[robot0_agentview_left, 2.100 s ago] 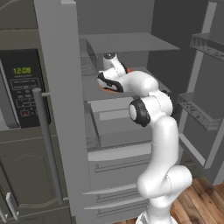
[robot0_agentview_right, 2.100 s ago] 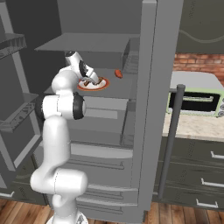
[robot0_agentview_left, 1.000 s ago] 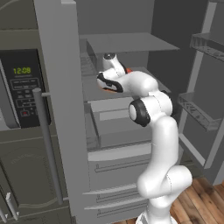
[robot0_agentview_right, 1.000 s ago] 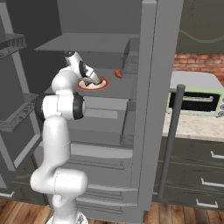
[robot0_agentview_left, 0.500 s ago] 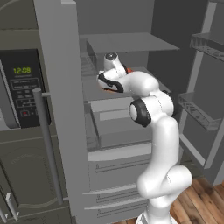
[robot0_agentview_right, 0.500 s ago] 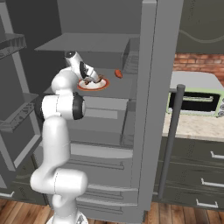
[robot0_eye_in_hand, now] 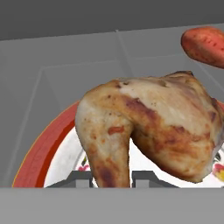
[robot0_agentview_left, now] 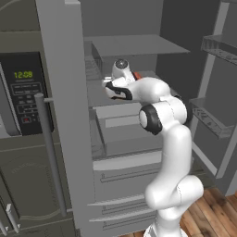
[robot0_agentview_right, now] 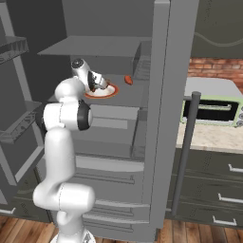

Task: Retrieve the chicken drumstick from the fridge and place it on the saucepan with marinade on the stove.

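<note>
We see the white arm reaching into the open fridge (robot0_agentview_left: 65,115), its pincer (robot0_agentview_right: 100,84) low over a red-rimmed white plate (robot0_agentview_right: 110,93) that sits on a middle shelf. In the hand view the chicken drumstick (robot0_eye_in_hand: 148,131) looms right in front of the pincer, golden-brown and lumpy, its narrow end pointing down between the two dark finger tips (robot0_eye_in_hand: 81,177) at the bottom of the frame. The jaws stand apart, on either side of that narrow end of the drumstick. The plate (robot0_eye_in_hand: 48,144) lies just beyond and beneath the meat; we cannot tell whether the drumstick touches it or is lifted clear. A small red-orange oblong item (robot0_eye_in_hand: 205,43) rests on the shelf further in, past the pincer and to its upper right in the hand view, apart from the plate. In the left base view the pincer (robot0_agentview_left: 112,89) sits under the upper shelf.
</note>
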Controlling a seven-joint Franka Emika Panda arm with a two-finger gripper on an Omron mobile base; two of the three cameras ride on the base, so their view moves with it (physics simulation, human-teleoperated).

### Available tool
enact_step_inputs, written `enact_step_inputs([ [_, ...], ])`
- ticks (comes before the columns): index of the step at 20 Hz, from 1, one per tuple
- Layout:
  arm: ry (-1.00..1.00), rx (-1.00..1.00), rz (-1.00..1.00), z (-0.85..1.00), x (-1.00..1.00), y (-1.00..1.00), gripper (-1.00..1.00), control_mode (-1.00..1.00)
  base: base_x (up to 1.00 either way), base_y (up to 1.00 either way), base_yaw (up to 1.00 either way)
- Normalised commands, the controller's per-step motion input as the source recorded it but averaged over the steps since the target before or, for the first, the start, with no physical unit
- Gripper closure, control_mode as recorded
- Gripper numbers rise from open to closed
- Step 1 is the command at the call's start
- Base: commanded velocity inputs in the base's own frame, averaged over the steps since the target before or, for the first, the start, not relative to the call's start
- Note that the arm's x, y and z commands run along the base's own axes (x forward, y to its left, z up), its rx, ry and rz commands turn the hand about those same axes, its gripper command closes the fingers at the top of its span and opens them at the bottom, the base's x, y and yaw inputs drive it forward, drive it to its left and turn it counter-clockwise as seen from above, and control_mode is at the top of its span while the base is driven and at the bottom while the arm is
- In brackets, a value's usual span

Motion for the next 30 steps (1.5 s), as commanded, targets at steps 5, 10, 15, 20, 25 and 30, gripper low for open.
enact_step_inputs([
  [5, 0.00, 0.00, 0.09, 0.26, -0.22, -0.04, 1.00, -1.00, 0.00, 0.00, 0.00],
  [10, -0.01, 0.00, 0.08, 0.04, -0.38, -0.02, 1.00, -1.00, 0.00, 0.00, 0.00],
  [15, -0.01, 0.00, 0.01, 0.03, -0.59, -0.09, 1.00, -1.00, 0.00, 0.00, 0.00],
  [20, -0.07, 0.00, 0.00, 0.01, -0.70, -0.06, 1.00, -1.00, 0.00, 0.00, 0.00],
  [25, -0.03, 0.00, 0.00, 0.24, -0.78, -0.01, 1.00, -1.00, 0.00, 0.00, 0.00],
  [30, -0.02, 0.00, 0.00, 0.44, -0.82, 0.00, 1.00, -1.00, 0.00, 0.00, 0.00],
])
